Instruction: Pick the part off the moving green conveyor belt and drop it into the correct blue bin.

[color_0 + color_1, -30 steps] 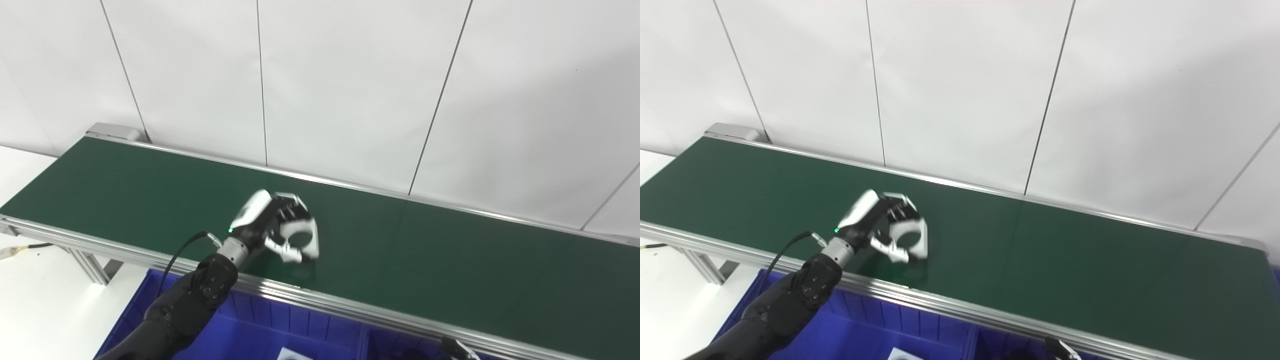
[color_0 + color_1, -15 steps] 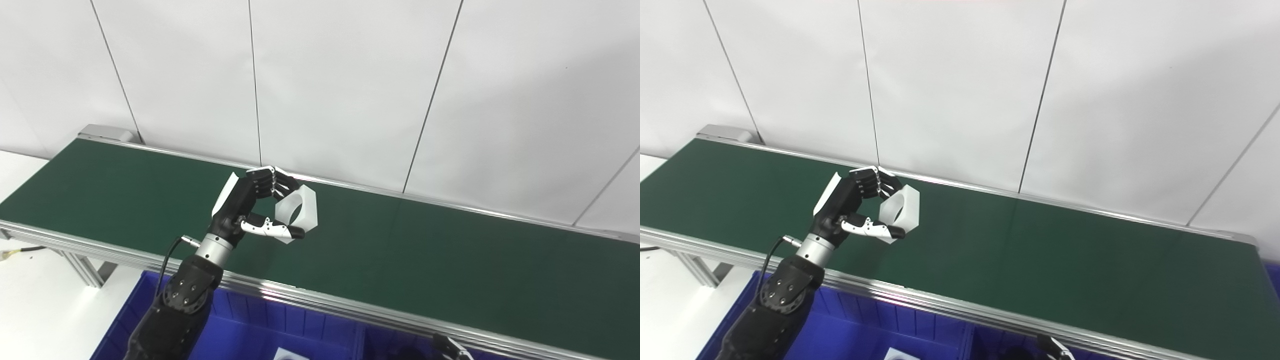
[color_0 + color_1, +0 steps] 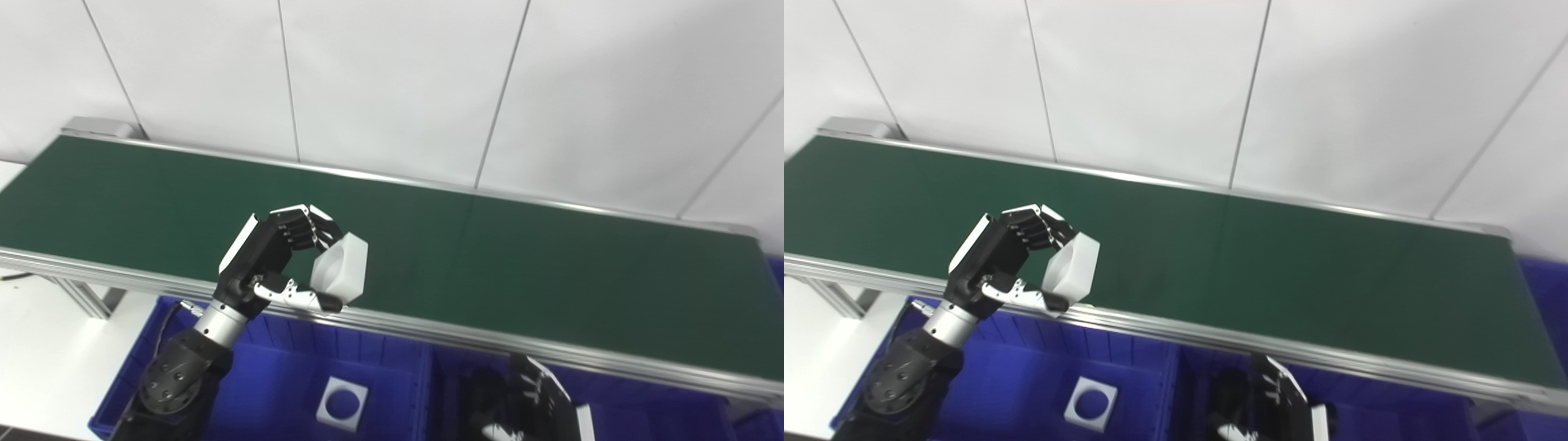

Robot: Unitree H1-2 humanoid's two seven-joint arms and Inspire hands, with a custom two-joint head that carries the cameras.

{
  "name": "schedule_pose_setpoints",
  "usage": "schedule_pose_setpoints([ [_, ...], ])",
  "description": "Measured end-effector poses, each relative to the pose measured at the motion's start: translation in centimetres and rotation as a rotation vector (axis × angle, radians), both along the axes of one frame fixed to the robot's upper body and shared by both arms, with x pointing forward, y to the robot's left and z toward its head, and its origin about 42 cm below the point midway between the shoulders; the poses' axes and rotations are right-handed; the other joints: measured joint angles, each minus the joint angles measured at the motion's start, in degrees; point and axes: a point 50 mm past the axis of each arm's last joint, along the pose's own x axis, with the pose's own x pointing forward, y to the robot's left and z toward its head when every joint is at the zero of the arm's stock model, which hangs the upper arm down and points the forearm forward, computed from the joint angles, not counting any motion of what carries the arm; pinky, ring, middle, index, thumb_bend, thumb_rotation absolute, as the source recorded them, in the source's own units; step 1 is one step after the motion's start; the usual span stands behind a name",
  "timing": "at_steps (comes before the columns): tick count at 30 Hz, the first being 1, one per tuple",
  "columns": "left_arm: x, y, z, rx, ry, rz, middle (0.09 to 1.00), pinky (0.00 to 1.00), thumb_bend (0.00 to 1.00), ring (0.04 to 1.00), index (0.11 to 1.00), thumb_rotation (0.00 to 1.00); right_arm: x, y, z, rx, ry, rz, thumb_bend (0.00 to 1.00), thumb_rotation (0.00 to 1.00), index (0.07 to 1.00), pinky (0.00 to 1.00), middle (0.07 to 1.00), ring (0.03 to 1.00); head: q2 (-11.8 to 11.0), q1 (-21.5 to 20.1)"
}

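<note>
One robot hand [image 3: 278, 260] grips white hexagonal part [image 3: 343, 266].

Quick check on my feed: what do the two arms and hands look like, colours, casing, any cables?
The left hand has a black body with a white back plate, black fingers and a white thumb with a dark tip. A silver wrist collar joins a black forearm with small screw holes; a thin black cable runs beside it. The right hand is also black with white panels.

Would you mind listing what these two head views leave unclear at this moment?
- Right hand: cut off by the bottom edge in both views; open or shut cannot be told.
- White part in the left hand: its far face is turned away.
- Blue bins: lower portions cut off.
</note>
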Motion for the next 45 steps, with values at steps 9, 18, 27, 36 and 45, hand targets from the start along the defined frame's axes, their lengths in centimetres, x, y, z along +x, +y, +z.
schedule_pose_setpoints([
  [9, -3.6, -0.8, 0.5, -0.02, 0.103, -0.211, 0.447, 0.25, 0.5, 0.399, 0.521, 0.0, -0.4, 0.7, 0.4, 0.029, 0.0, 0.012, 0.69, 0.01, 0.737, 0.57, 0.748, 0.691, 3.5, -0.2],
  [18, -3.9, -0.9, -1.3, 0.07, 0.293, -0.36, 0.457, 0.26, 0.5, 0.412, 0.508, 0.0, -0.2, 0.7, 0.7, 0.03, -0.001, 0.023, 0.69, 0.01, 0.734, 0.57, 0.745, 0.688, 5.1, 0.9],
  [27, -4.1, 0.2, -3.0, 0.222, 0.372, -0.262, 0.467, 0.28, 0.5, 0.412, 0.512, 0.0, -0.2, 0.6, 1.1, 0.035, -0.01, 0.013, 0.69, 0.02, 0.738, 0.57, 0.75, 0.692, 5.4, 1.4],
  [36, -4.2, -0.1, -6.0, 0.341, 0.387, -0.009, 0.468, 0.31, 0.5, 0.41, 0.518, 0.0, -0.3, 0.6, 1.0, 0.033, 0.003, 0.027, 0.69, 0.0, 0.723, 0.57, 0.738, 0.684, 4.8, 1.3],
  [45, -4.4, -2.0, -9.0, 0.447, 0.224, 0.281, 0.485, 0.34, 0.5, 0.416, 0.518, 0.0, -0.4, 0.6, 0.3, 0.029, 0.027, 0.025, 0.69, 0.0, 0.734, 0.57, 0.742, 0.691, 2.3, 1.3],
])
